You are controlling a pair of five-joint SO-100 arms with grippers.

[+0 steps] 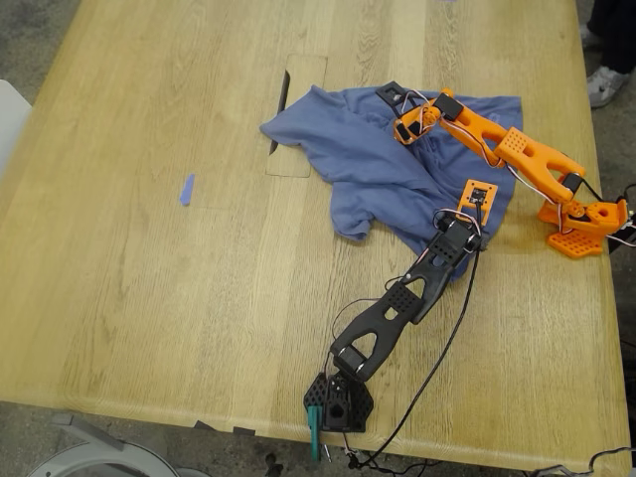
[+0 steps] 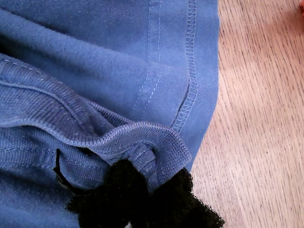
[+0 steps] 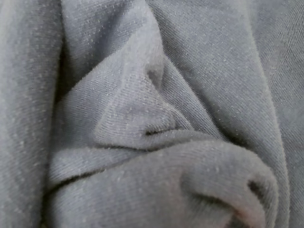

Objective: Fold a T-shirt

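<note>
Where the T-shirt lies: crumpled in a loose heap on the bench, toward the exterior view's upper right, one corner over a rectangular panel set into the wood.
My first gripper: black jaws on the orange arm, at the heap's far edge in the exterior view; they are pinched together on a ribbed, stitched fold of the T-shirt, with bare wood just beside the hem.
My second gripper: orange head on the black arm, pressed onto the cloth at the heap's edge nearest the exterior view's right; its wrist camera sees only bunched fabric, so I cannot tell whether the jaws are apart or together.
Tape strip: small, blue, well apart from the T-shirt, toward the exterior view's left.
Person: a shoe on the floor at the exterior view's upper right.
</note>
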